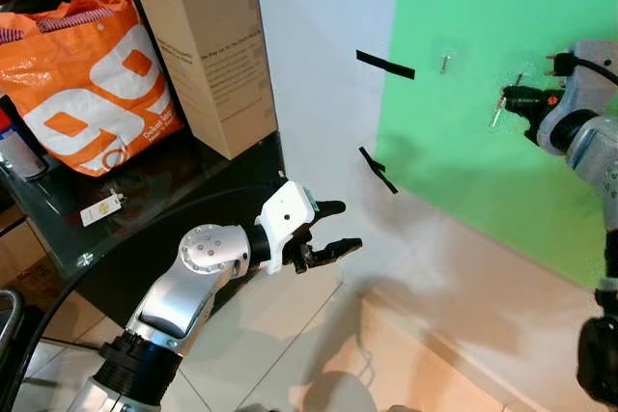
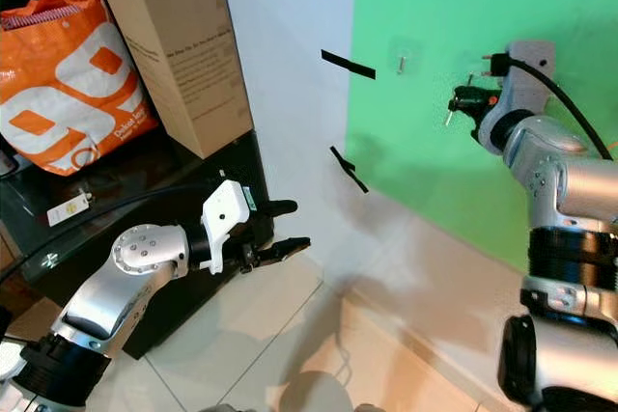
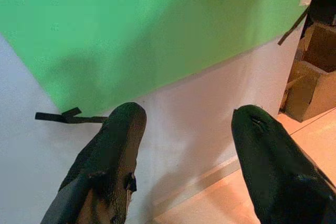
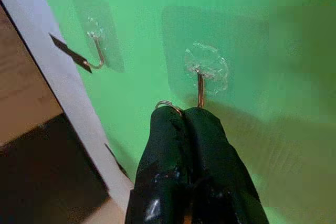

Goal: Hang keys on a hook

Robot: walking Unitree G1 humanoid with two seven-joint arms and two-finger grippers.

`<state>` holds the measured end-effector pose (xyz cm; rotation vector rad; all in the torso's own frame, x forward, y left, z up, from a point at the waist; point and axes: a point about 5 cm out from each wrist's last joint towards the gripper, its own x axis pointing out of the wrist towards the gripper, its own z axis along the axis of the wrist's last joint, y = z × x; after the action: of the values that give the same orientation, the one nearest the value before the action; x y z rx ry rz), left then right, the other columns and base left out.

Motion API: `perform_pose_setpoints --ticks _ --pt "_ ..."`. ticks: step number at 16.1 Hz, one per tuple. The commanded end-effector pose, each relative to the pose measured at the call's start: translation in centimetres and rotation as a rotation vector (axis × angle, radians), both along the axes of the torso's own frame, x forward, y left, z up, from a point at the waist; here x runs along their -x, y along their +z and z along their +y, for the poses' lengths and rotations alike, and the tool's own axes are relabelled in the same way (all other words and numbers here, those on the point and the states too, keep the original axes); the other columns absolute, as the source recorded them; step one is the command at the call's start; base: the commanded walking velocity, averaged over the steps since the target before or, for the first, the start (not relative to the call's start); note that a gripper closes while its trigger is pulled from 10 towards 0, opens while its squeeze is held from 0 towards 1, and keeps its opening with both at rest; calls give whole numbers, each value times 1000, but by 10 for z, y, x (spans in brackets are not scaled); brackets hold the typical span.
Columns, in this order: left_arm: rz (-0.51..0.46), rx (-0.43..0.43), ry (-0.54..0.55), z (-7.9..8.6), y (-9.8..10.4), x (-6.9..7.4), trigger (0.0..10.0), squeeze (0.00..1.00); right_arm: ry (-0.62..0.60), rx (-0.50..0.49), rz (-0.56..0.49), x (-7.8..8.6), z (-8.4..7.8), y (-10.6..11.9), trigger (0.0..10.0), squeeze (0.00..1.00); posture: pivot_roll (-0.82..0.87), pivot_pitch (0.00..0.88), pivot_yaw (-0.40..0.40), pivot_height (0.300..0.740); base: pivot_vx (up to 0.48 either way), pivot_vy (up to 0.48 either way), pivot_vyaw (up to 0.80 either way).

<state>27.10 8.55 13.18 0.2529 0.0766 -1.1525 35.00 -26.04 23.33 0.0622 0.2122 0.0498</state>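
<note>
The right hand [image 4: 181,111] is up against the green sheet [image 1: 483,142] on the wall, its two fingers pressed together on a key ring [image 4: 168,105] whose thin metal loop peeks out just past the fingertips. The keys [image 1: 498,109] themselves show as a small sliver dangling below the hand in the head view. The ring sits just beside the lower end of a clear stick-on hook [image 4: 200,85] — touching or nearly so; I cannot tell which.

This looks like the hanging step itself. The next move seems to call for threading the loop over the hook's upturned tip, then letting the ring settle before the fingers part. The tip is thin and the ring's opening small, so alignment matters more than force; pushing hard could peel the pad off the sheet.

A second hook [image 4: 97,51] is stuck further left on the sheet, well apart, so there is free wall around the target. Strips of black tape [image 1: 384,64] mark the sheet's left edge.

The left hand [image 1: 333,229] is held high above the floor, fingers spread wide and holding nothing — clear of the glass table [image 1: 145,209], the orange bag [image 1: 87,84] and the cardboard box [image 1: 208,45].
</note>
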Motion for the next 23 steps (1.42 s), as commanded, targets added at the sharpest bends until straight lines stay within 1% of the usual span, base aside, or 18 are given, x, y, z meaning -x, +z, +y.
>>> perform_pose_setpoints --ticks 1,4,6,7,8,13,15,18,19,21,23 --pt "-4 -6 11 4 1 -1 10000 0 -16 -40 -30 -2 -1 11 10000 0 -168 0 73 740 0 0 0" --pt "-4 -6 13 4 1 -1 10000 0 -77 -108 5 -4 -8 7 10000 0 -166 0 71 740 0 0 0" --pt "-4 -7 12 4 1 0 10000 0 -140 -200 27 -6 -14 6 10000 0 -167 0 72 740 0 0 0" --pt "-4 -7 12 4 1 0 10000 0 -143 -210 31 -6 -14 6 10000 0 -167 0 72 740 0 0 0" --pt "-3 -7 9 4 1 0 10000 0 -182 -258 114 -5 -15 0 10000 0 -167 0 74 740 0 0 0" --pt "-4 -11 5 4 1 1 10000 0 -232 -341 172 -5 -18 -3 10000 0 -166 0 76 740 0 0 0" --pt "-3 -12 2 4 0 1 10000 0 -214 -338 191 -4 -15 -4 10000 0 -165 0 75 740 0 0 0" --pt "-4 -13 1 4 0 2 10000 0 -201 -287 202 0 -12 -10 10000 0 -163 0 72 740 0 0 0" --pt "-4 -13 1 4 0 2 10000 0 -199 -289 202 0 -11 -11 10000 0 -163 0 72 740 0 0 0" --pt "-5 -11 1 4 1 2 10000 0 -176 -253 183 1 -9 -10 10000 0 -163 0 71 740 0 0 0" --pt "-13 -2 5 3 2 1 10000 0 -156 -247 153 2 -8 -8 10000 0 -164 0 71 740 0 0 0"
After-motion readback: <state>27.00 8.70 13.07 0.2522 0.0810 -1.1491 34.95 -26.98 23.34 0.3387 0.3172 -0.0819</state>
